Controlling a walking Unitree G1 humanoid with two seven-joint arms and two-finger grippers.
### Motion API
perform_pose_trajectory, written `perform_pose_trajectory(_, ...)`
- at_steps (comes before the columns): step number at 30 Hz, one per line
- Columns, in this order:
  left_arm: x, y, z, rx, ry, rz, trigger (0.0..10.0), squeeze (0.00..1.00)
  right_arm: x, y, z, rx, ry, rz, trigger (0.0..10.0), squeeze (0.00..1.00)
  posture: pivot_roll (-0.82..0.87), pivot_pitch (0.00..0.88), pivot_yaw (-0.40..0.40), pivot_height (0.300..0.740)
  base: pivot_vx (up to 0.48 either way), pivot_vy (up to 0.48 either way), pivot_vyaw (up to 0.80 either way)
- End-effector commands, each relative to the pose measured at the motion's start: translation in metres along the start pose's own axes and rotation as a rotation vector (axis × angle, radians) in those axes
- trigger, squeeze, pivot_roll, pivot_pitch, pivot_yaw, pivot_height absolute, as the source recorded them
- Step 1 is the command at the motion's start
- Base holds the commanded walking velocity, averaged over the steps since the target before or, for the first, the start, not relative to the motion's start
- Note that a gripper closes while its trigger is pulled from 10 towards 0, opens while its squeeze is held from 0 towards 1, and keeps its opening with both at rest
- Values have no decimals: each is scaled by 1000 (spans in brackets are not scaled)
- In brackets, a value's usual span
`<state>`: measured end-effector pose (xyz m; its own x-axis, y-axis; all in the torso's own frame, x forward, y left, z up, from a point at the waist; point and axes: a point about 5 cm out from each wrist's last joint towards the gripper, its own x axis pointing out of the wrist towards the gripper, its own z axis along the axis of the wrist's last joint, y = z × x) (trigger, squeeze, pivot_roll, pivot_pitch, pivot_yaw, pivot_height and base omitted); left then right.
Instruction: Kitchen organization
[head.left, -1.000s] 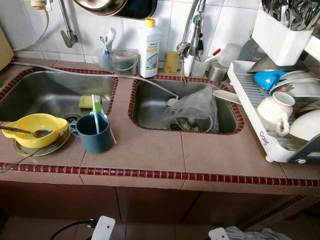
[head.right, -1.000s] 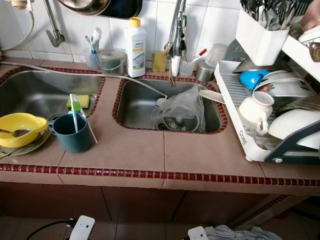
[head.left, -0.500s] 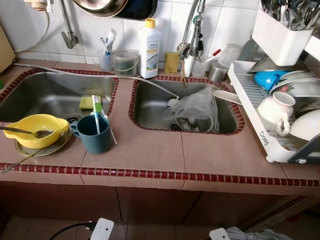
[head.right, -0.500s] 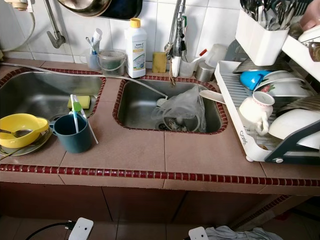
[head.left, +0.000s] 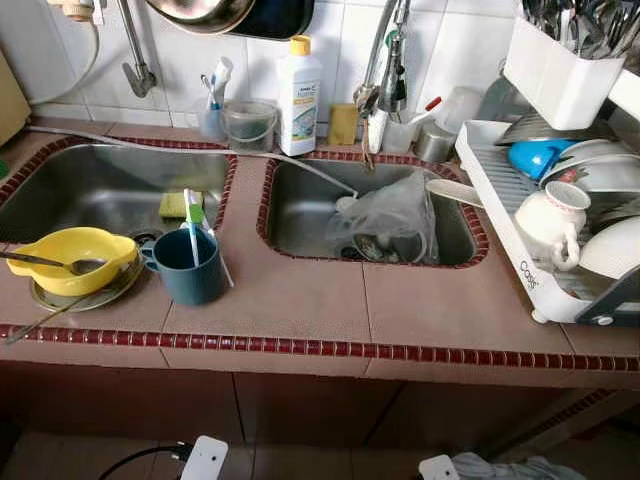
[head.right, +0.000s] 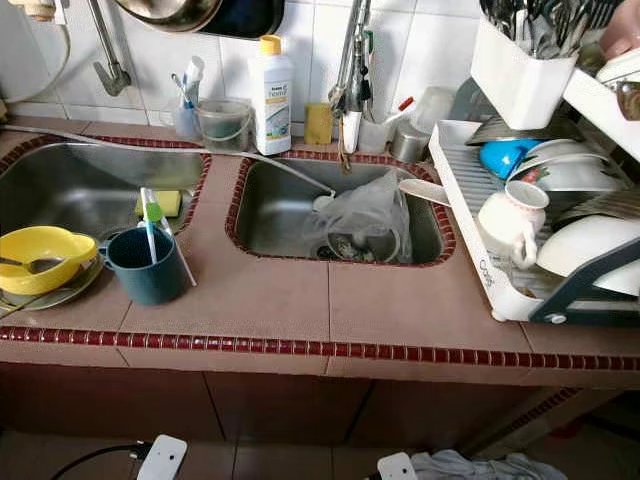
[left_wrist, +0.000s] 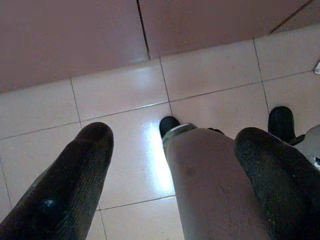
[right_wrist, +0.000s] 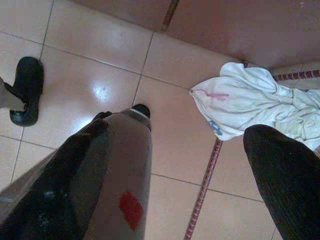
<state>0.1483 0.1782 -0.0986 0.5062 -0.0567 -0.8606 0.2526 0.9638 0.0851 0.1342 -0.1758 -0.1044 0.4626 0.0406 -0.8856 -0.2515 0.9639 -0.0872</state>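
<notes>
While both arms hang idle toward the floor, your left hand (left_wrist: 170, 195) and right hand (right_wrist: 185, 185) each have their fingers spread wide and hold nothing.

At the left edge of the head view, a yellow bowl (head.left: 68, 257) with a spoon (head.left: 45, 263) in it sits on a plate on the tiled surface (head.left: 300, 300). Lift it by the rim; it looks like light plastic, and the loose spoon may slide.

Just right of it stands the dark blue mug (head.left: 188, 266), holding a green-tipped toothbrush (head.left: 193, 228). It is probably stiff and fairly heavy, so take it by the wall or handle.

In the middle of the frame, the right sink basin (head.left: 300, 215) holds a crumpled plastic bag (head.left: 395, 215), soft and likely wet, so pinch a fold.

At the right edge, the dish rack (head.left: 520, 265) carries a white cup (head.left: 552, 222), which looks fragile.
</notes>
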Motion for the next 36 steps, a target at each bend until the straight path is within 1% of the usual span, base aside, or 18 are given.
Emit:
perform_pose_trajectory(1,-2,-7,-13,1,48,-22,10000,0,-2,-1,-9,16,31,-5,10000,0,155,0,-54,740,0,-262,0)
perform_pose_trajectory(10,-1,-7,-11,1,38,-25,10000,0,-2,0,-10,17,33,-5,10000,0,155,0,-54,740,-133,-258,0)
perform_pose_trajectory(19,-1,-8,-9,3,29,-27,10000,0,-1,1,-8,18,27,-3,10000,0,154,0,-54,740,0,-258,0)
perform_pose_trajectory(32,-1,-8,-6,7,9,-30,10000,0,-1,-2,-6,24,18,-9,10000,0,149,0,-48,740,0,0,0)
perform_pose_trajectory(36,0,-7,0,16,-27,-28,10000,0,0,-3,2,26,-25,-13,10000,0,145,0,-46,740,0,0,0)
